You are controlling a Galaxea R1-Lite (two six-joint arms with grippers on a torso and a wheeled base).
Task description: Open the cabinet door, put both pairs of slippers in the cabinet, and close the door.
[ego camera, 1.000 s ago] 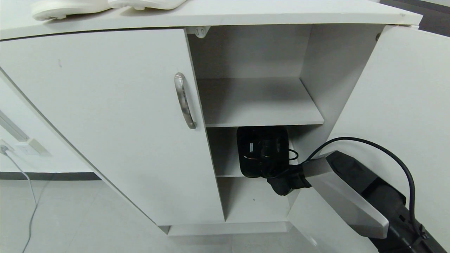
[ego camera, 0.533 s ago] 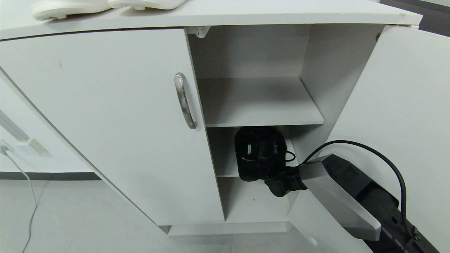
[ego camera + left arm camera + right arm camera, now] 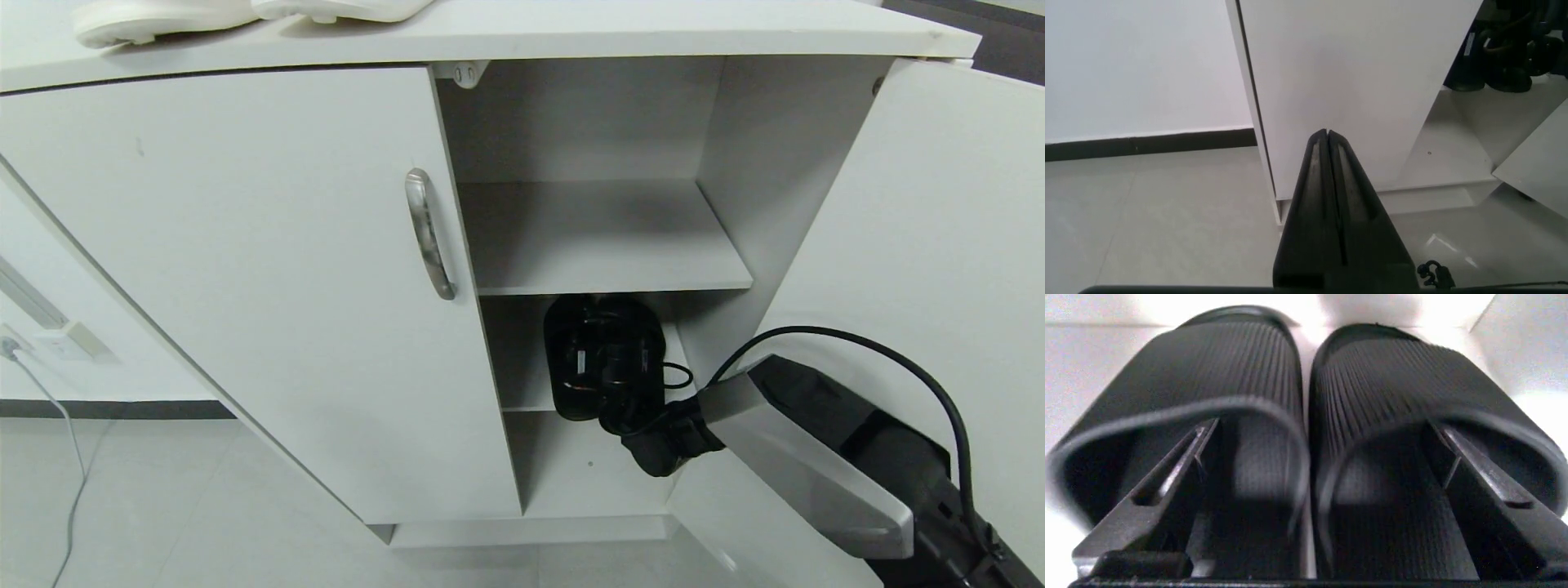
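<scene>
**Right arm.** The right gripper's (image 3: 1323, 429) fingers (image 3: 1167, 486) are spread wide. One is slid under the strap of each of the black slippers (image 3: 1388, 384), so the two inner strap walls sit between them. I cannot tell whether either finger presses on the rubber.

**Black slippers.** This is a matched pair with broad, finely ribbed straps and dark footbeds. They lie side by side and touching, soles down, with their heel openings toward the gripper. They rest on the cabinet's (image 3: 571, 33) middle shelf (image 3: 522, 384), at its near edge and under the upper shelf (image 3: 596, 237). The right arm enters the compartment from the near right, past the open right door (image 3: 922, 229).

**Left arm.** The left gripper (image 3: 1328, 135) has its fingers pressed together with nothing between them. It is held about level, pointing toward the closed left door (image 3: 229, 269) from in front.

**Surroundings.**
- The left door carries a curved metal handle (image 3: 429, 235) beside the opening.
- A pair of white slippers (image 3: 163, 16) lies on the cabinet top at the far left.
- A wall socket (image 3: 61, 341) with a grey cable sits to the left of the cabinet.
</scene>
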